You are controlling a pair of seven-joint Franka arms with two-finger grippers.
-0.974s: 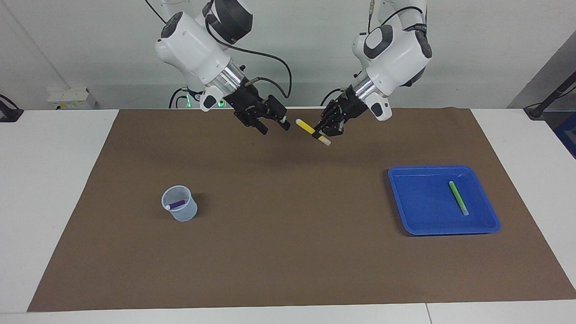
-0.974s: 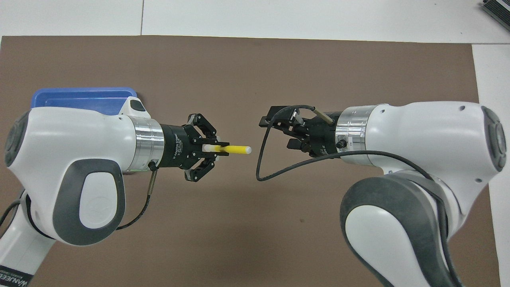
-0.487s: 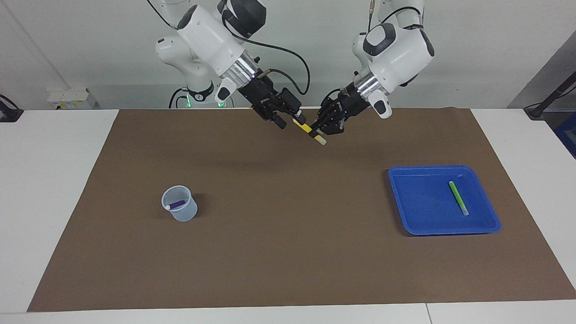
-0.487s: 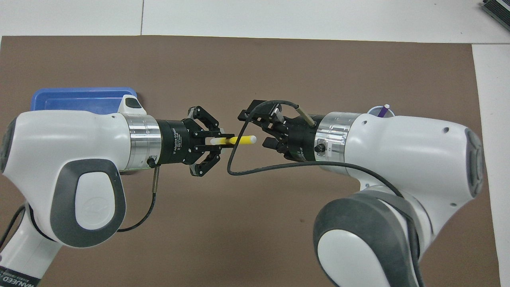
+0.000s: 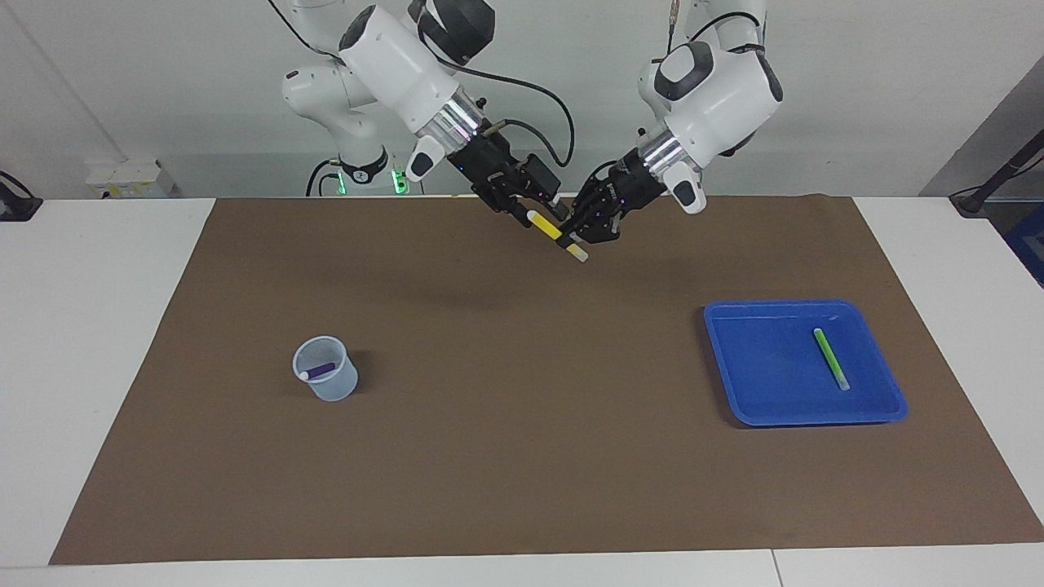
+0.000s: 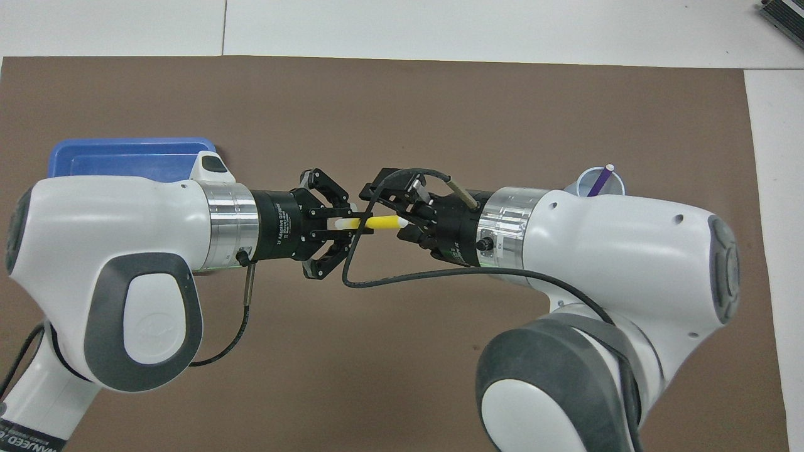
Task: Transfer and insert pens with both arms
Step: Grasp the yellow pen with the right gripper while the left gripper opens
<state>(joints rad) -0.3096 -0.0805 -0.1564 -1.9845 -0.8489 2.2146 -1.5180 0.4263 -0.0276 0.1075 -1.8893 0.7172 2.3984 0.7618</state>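
Facing view: two white jointed robot arms reach toward each other above the brown mat that covers the white counter, over the mat's edge nearest the robots, about midway along it. The left claw is clamped shut on a slim yellow marker pen with pale whitish ends, which hangs in the air and slants up toward the right claw. The right claw's fingers stand apart on either side of the pen's upper end; whether they touch it cannot be told. Toward the right arm's end of the counter, a small translucent plastic cup stands upright on the mat with a purple marker pen inside. Toward the left arm's end, a shallow blue plastic tray lies flat on the mat, and a green marker pen rests inside it.

Overhead view: the left claw grips the yellow pen near one pale end, and the pen points level at the right claw, whose parted fingers sit around the pen's other tip. The blue tray shows partly above the left arm. The cup peeks out past the right arm, the purple pen leaning in it.
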